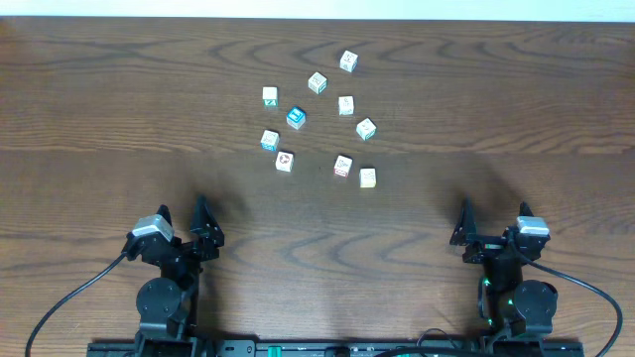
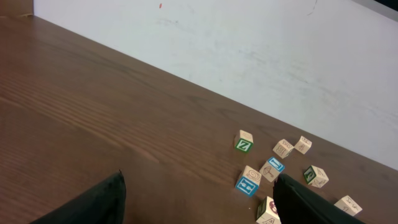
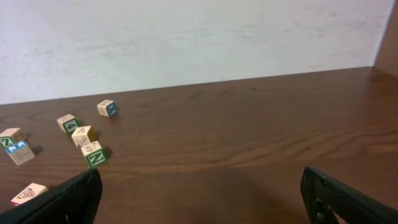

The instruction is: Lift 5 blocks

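Ten small cubes (image 1: 345, 105) are seen lying in a loose cluster on the brown wooden table (image 1: 119, 99), in the upper centre of the overhead view, each one apart from the rest. Along the lower edge of the cluster, the red-ring block (image 1: 285, 161) is found at the left, the red-printed block (image 1: 342, 166) further right, and the yellow-orange block (image 1: 368, 178) just beside that one. A green-printed block (image 1: 270, 96) is set at the cluster's upper left and a second green-printed block (image 1: 366, 129) at its right side. The blue-topped cube (image 1: 296, 117) and the teal-edged cube (image 1: 270, 140) are placed left of centre. All are resting flat on the wood.

The left gripper (image 1: 184, 213) is seen in the lower left of the frame and the right gripper (image 1: 493, 213) in the lower right, both well apart from the cluster. Their jaws are spread wide and nothing is held between them. In each wrist view the dark fingers (image 2: 93, 202) (image 3: 68, 199) are shown at the bottom corners with bare wood between. The cubes are grouped at the lower right in the left wrist view and along the left edge in the right.
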